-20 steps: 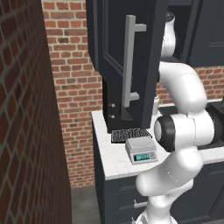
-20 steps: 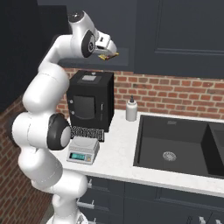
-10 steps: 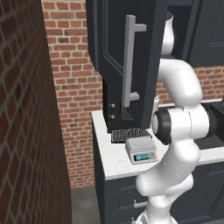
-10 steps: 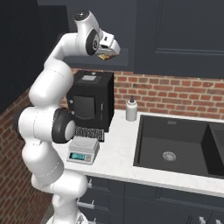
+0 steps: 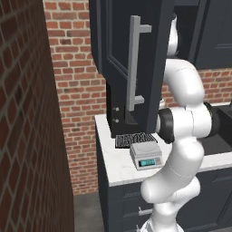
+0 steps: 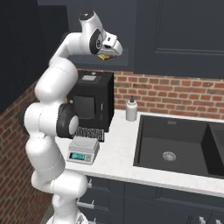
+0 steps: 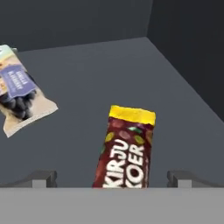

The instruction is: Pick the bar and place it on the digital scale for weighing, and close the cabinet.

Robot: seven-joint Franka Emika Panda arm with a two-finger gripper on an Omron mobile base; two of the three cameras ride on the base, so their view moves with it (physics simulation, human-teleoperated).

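A snack bag [image 7: 19,96] lies on the grey shelf [image 7: 100,74].

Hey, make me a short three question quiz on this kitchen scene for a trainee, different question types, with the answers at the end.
1. True or false: the bar already lies on the scale.
2. Multiple choice: in the hand view, the bar lies (A) outside both fingers, (B) between them, (C) under the pouch.
3. Fill in: the cabinet door stands ____.

Key: 1 false, it lies on the cabinet shelf. 2 B. 3 open.
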